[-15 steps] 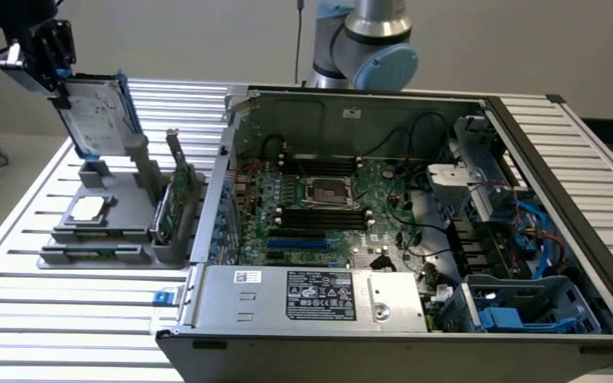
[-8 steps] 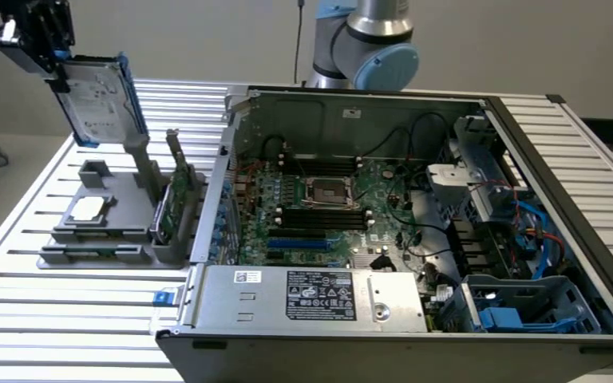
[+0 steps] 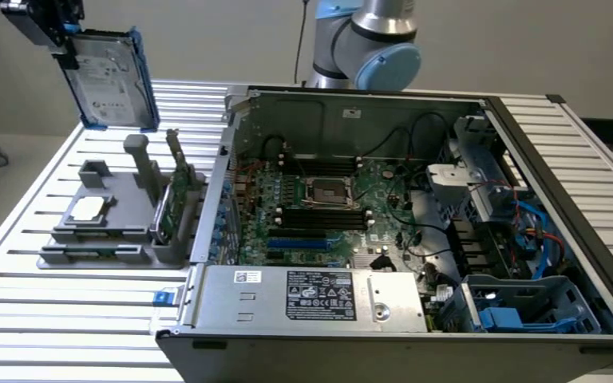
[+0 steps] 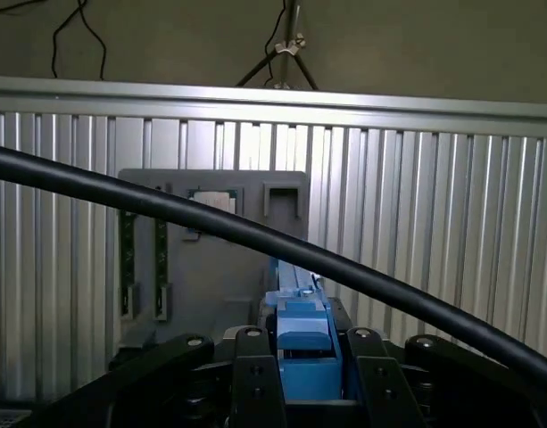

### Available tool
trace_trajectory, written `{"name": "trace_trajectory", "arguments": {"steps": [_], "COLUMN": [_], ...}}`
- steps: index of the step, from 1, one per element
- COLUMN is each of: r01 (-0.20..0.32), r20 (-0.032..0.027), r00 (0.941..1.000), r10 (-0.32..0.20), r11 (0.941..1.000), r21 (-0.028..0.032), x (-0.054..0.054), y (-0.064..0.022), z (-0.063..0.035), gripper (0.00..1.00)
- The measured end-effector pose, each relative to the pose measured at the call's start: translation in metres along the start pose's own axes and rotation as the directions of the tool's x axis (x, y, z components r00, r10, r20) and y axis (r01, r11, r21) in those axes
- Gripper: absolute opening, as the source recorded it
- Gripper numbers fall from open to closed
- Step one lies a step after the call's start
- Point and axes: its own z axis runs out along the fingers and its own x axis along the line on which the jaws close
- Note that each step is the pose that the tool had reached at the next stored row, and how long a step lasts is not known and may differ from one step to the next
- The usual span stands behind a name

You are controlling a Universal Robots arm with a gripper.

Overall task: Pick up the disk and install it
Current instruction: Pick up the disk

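The end effector (image 3: pixel 65 49) is clamped tight on the top edge of the disk (image 3: pixel 109 76), holding it upright in the air, high above the table (image 3: pixel 61 319), to the exterior view's left of the open computer case (image 3: pixel 338 112)

Not one word, brand or number can be read anywhere. The flat silver-grey metal disk with blue plastic rails (image 3: pixel 112 73) carries a white printed label (image 3: pixel 102 76) across its face, with dark lines of print and a few round marks (all too fine to make out). On the silver sheet-metal power supply box (image 3: pixel 232 307), at the side of the open black computer case (image 3: pixel 392 363) nearest the exterior camera, sits a rectangular label (image 3: pixel 321 295) with dark and light blocks of small print and rows of tiny symbols, none legible. Just beside it, toward the exterior view's left, a small white sticker (image 3: pixel 246 276) bears a dark mark that cannot be told.
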Motion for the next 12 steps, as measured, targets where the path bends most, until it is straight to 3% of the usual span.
{"name": "trace_trajectory", "arguments": {"steps": [12], "r01": [0.003], "r20": [0.0009], "r00": [1.0], "r10": [-0.003], "r11": [0.9999], "r21": [-0.0169], "x": [0.001], "y": [-0.0521], "z": [-0.055], "gripper": [0.33]}}
